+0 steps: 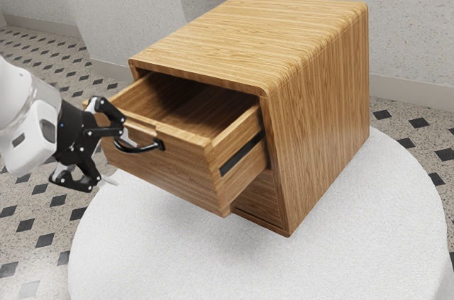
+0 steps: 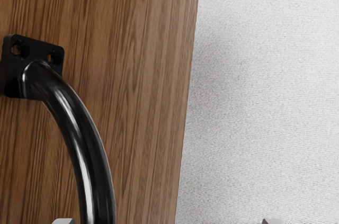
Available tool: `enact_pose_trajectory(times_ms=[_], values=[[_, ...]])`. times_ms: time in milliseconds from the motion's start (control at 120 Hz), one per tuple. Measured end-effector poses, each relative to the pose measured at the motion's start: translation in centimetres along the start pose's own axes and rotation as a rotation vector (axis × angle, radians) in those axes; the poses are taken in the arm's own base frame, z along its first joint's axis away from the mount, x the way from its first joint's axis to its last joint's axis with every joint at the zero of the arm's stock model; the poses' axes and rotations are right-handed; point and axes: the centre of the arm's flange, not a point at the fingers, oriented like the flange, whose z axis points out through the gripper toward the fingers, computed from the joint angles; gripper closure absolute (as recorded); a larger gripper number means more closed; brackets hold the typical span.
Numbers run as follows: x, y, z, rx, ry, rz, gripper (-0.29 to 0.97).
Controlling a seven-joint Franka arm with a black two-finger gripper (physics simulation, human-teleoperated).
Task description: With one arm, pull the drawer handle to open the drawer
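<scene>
The bamboo cabinet (image 1: 319,94) stands on a round white table (image 1: 340,243). Its top drawer (image 1: 177,172) is pulled well out, and its inside looks empty. A black curved handle (image 1: 142,147) is fixed to the drawer front. My black gripper (image 1: 113,156) is at the handle, on the exterior view's left, with its fingers spread wide above and below the handle's end. It is open. In the wrist view the handle (image 2: 79,128) arcs from its mounting plate over the drawer front (image 2: 137,75), close to one fingertip (image 2: 63,221).
A second drawer (image 1: 259,201) below the open one sits flush in the cabinet. The table edge curves just beneath my hand. Tiled floor (image 1: 35,208) and grey walls surround the table. White tabletop (image 2: 265,102) lies past the drawer front's edge.
</scene>
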Motion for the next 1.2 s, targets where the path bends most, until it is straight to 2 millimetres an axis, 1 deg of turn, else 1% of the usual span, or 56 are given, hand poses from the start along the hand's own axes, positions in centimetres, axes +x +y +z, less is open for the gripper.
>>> enact_pose_trajectory(times_ms=[58,400,458,583,692,817,892,1200], values=[[0.1,0.4,-0.4,0.001,0.000,0.001,0.26],[-0.5,3.0,-1.3,-0.013,0.001,-0.008,0.24],[-0.7,3.3,-1.6,-0.011,0.001,-0.012,0.27],[-1.0,4.0,-2.4,-0.010,0.005,-0.016,0.28],[-1.1,4.7,-3.2,-0.005,0.004,-0.016,0.39],[-1.2,5.4,-3.9,-0.004,0.002,-0.018,0.32],[-1.3,5.7,-4.1,-0.008,0.003,-0.018,0.29],[-1.3,6.8,-5.0,-0.017,0.004,-0.018,0.29]])
